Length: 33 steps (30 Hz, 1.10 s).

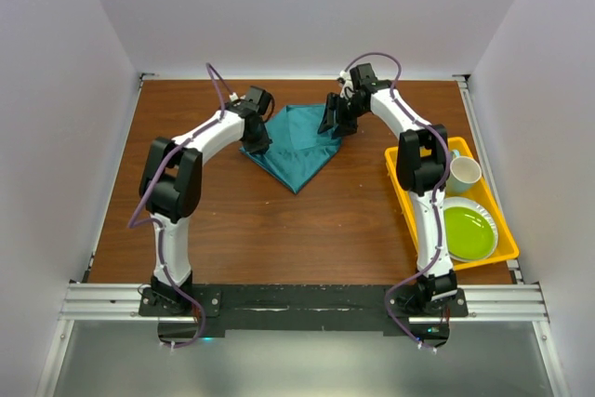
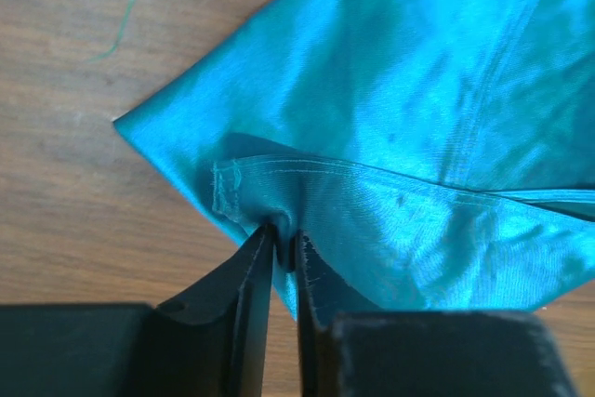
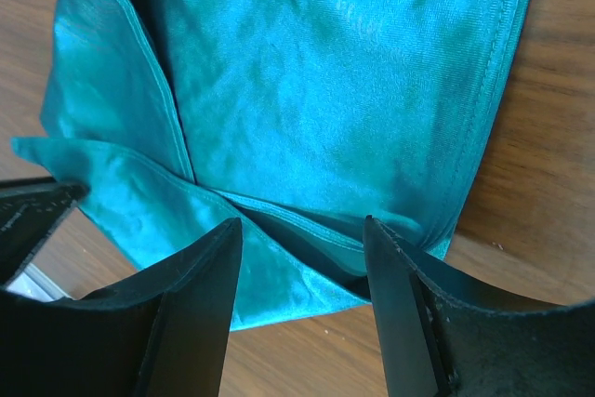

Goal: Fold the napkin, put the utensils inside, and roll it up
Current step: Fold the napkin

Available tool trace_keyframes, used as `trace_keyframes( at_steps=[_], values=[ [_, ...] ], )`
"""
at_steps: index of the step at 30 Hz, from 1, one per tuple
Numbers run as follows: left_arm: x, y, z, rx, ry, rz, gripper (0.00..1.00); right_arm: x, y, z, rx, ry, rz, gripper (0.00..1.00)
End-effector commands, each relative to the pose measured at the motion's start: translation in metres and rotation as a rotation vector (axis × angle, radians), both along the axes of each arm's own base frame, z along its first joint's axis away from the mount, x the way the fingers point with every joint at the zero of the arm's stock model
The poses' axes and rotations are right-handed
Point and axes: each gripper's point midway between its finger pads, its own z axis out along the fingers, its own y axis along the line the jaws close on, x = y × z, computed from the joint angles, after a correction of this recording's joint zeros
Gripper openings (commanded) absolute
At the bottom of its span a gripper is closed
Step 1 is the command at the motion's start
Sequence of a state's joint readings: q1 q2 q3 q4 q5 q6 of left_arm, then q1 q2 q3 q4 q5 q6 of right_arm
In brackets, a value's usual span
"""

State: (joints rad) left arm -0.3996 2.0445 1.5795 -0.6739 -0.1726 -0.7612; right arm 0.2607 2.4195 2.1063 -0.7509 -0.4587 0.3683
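Top external: arms arched forward, left fingers (image 1: 259,142) tight on napkin (image 1: 302,148).

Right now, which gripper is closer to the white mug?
Right. The right gripper sits at the napkin's right corner, on the white mug's side; the left gripper pinches the napkin's left corner, farther away.

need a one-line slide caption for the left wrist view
Left pincer shut on a hemmed corner of the teal napkin, cloth partly folded over itself on the wooden table.

no readable text, labels, brands or numbers in any view.
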Motion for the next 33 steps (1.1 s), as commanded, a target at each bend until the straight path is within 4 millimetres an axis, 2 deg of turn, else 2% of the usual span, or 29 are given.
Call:
trace_keyframes(
  at_steps=[1, 5, 7, 14, 17, 21, 24, 28, 33],
  values=[
    [0.018, -0.011, 0.035, -0.066, -0.135, -0.052, 0.13, 0.003, -0.007, 0.004, -0.03, -0.028, 0.02, 0.58],
    [0.018, -0.022, 0.049, -0.136, -0.19, -0.089, 0.04, 0.002, -0.013, 0.004, -0.039, -0.032, 0.014, 0.58],
    [0.018, -0.023, 0.049, -0.145, -0.209, -0.098, 0.0, 0.001, -0.016, 0.004, -0.039, -0.031, 0.011, 0.58],
    [0.016, -0.028, 0.059, -0.189, -0.259, -0.132, 0.0, -0.003, -0.025, 0.003, -0.034, -0.015, 0.004, 0.56],
    [0.015, -0.027, 0.056, -0.191, -0.272, -0.139, 0.0, -0.006, -0.025, 0.006, -0.028, -0.016, 0.006, 0.56],
    [0.015, -0.022, 0.048, -0.195, -0.277, -0.155, 0.0, -0.01, -0.027, 0.005, -0.029, -0.012, 0.006, 0.55],
    [0.017, -0.011, 0.04, -0.177, -0.287, -0.168, 0.0, -0.012, -0.029, 0.003, -0.033, -0.008, 0.008, 0.55],
    [0.019, -0.002, 0.042, -0.151, -0.325, -0.208, 0.0, -0.012, -0.033, 0.001, -0.038, -0.004, 0.003, 0.54],
    [0.019, 0.013, 0.034, -0.112, -0.314, -0.19, 0.07, -0.012, -0.036, -0.001, -0.039, 0.001, -0.003, 0.54]
  ],
)
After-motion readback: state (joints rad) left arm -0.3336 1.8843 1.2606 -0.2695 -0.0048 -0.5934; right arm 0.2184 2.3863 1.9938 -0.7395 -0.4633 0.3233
